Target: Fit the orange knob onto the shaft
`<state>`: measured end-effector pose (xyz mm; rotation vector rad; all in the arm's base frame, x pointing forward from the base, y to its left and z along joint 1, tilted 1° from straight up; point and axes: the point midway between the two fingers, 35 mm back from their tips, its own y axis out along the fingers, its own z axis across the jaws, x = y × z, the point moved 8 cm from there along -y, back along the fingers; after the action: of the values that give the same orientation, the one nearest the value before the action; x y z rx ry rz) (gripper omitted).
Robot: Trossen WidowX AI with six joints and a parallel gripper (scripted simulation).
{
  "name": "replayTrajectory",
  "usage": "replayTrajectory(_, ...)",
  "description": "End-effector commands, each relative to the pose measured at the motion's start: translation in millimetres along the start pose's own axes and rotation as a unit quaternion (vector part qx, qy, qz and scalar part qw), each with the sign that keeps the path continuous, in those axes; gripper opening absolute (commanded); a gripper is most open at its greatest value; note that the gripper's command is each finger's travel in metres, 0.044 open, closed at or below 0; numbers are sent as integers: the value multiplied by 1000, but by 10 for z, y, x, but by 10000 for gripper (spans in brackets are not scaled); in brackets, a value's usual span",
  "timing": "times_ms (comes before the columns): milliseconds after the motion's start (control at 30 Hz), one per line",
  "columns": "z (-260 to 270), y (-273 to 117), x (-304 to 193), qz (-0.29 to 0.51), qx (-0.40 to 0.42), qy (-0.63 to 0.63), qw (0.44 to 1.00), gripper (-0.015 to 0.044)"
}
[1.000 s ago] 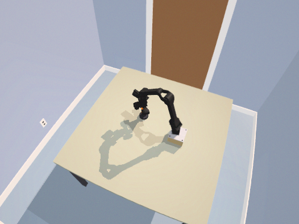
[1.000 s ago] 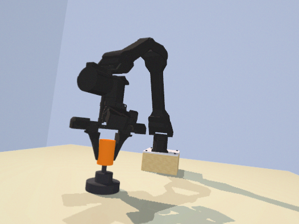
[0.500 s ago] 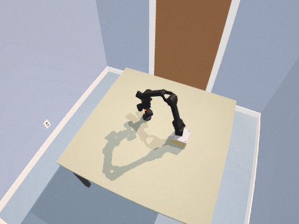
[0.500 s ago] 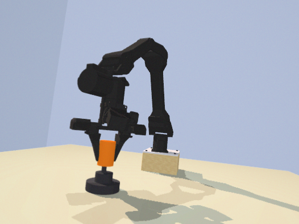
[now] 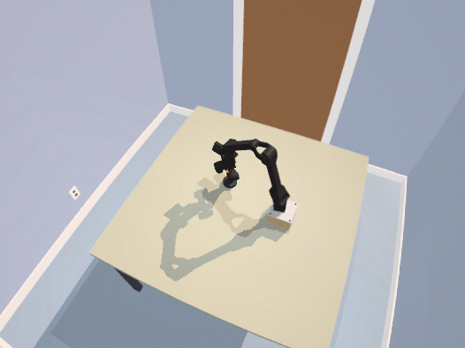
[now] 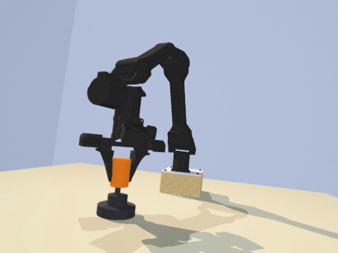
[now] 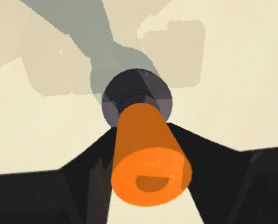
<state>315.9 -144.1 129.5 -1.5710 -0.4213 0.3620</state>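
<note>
The orange knob (image 6: 121, 173) (image 7: 141, 132) is a cylinder, close to upright with a slight lean in the exterior view. My gripper (image 6: 120, 179) is shut on its sides. The wrist view shows the D-shaped hole in its top end. The dark shaft (image 6: 117, 191) shows as a short length between the knob's lower end and the pedestal's upper step. The dark round pedestal (image 6: 115, 210) (image 7: 137, 80) stands on the table right below, with a gap between it and the knob. Whether the shaft's tip is inside the hole is hidden.
The arm's base sits on a wooden block (image 5: 278, 223) (image 6: 181, 184), to the right of the pedestal in the top and exterior views. The table (image 5: 274, 280) carries the arm's shadows around the pedestal. A brown door (image 5: 296, 55) stands behind the table.
</note>
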Motion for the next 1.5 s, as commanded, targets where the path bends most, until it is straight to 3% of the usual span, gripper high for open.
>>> replayTrajectory(0, -13, -33, 12, -2, -2, -7, 1000, 0)
replayTrajectory(233, -13, -13, 10, -1, -3, -108, 994, 0)
replayTrajectory(1467, -16, -33, 8, -1, -3, -120, 993, 0)
